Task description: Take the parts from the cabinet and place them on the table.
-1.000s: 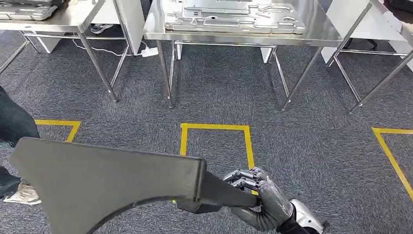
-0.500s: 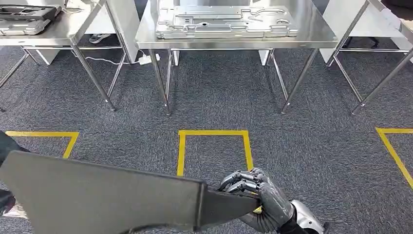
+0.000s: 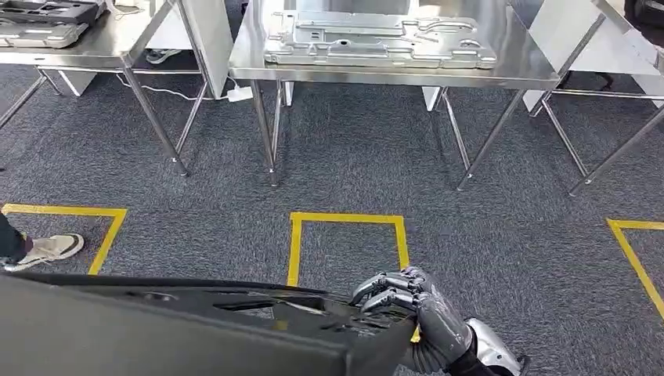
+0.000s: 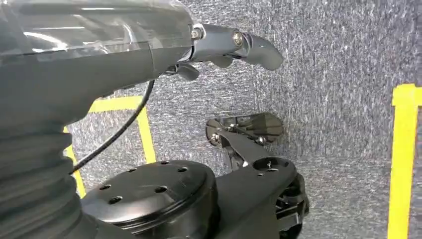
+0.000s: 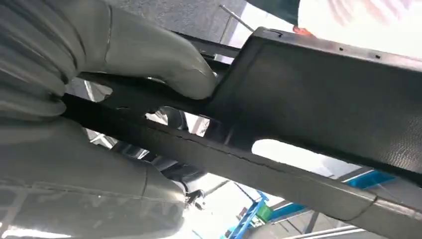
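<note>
Between the curled fingers [image 3: 385, 291] and thumb of the right hand [image 3: 427, 321]: one end of a large dark part [image 3: 196, 329], grasped firmly, broad body stretching away from the fingertips across the low left of the head view. Seen close from the right wrist, thumb pressed onto a thin black rib of the part [image 5: 318, 99], palm underneath. Carried above grey carpet, well short of any tabletop.

Beyond the fingertips, a yellow taped square [image 3: 347, 239] on the floor, then a steel table [image 3: 540, 77] farther ahead, bearing a pale metal panel [image 3: 380, 39]. Off to the left, another table [image 3: 117, 56] and a person's shoe [image 3: 48, 249].

Left hand [image 4: 234, 45] hanging over the carpet, fingers loosely bent, holding nothing.

Judged from this: pickup from the cabinet done, carrying under way; approach to the table and set-down left.
</note>
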Action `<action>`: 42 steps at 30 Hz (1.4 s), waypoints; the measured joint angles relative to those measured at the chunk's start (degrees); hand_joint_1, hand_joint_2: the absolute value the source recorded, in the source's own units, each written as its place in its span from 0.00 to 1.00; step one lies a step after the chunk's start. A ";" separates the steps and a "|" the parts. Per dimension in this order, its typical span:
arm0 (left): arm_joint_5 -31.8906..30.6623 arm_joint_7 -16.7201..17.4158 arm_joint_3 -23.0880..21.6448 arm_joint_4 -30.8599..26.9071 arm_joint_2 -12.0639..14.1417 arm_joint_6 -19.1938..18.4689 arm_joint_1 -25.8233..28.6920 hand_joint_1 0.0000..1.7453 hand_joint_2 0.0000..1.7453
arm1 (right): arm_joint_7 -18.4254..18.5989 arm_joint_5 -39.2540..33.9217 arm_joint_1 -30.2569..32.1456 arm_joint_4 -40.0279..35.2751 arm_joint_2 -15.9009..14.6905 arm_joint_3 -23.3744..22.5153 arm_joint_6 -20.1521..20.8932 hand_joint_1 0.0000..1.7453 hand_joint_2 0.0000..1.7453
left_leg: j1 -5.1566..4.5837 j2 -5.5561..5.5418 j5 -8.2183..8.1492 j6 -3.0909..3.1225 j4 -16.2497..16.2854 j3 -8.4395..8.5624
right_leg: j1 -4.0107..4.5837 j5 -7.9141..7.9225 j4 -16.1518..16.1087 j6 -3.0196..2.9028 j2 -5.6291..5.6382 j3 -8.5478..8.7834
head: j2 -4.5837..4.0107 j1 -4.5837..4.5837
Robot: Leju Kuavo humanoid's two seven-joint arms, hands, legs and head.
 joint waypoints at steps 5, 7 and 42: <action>-0.39 -0.20 -0.02 0.00 0.00 0.00 0.06 0.00 1.00 | -0.63 -1.14 -0.30 -0.35 -0.09 -0.09 -0.02 1.00 1.00 | -0.29 0.16 0.37 -2.03 -0.19 1.08 | 0.41 0.71 -4.40 -1.59 -0.30 1.65 | 0.02 -0.02; -0.50 -0.26 -0.11 0.02 0.00 -0.02 -0.09 0.00 1.00 | -0.90 -1.14 -0.34 -0.64 -0.11 -0.11 -0.04 1.00 1.00 | -0.14 0.22 -0.64 -2.30 1.12 1.08 | 0.11 0.53 -4.71 -2.22 -0.25 3.00 | 0.02 -0.02; 0.26 -0.63 -0.63 0.07 0.26 -0.07 0.08 0.00 1.00 | 0.72 -1.48 -0.96 -0.66 0.83 0.31 0.15 1.00 1.00 | -0.54 0.60 -8.48 -2.00 16.22 -7.10 | 0.25 0.26 -4.42 -3.06 -0.05 2.21 | 0.02 0.07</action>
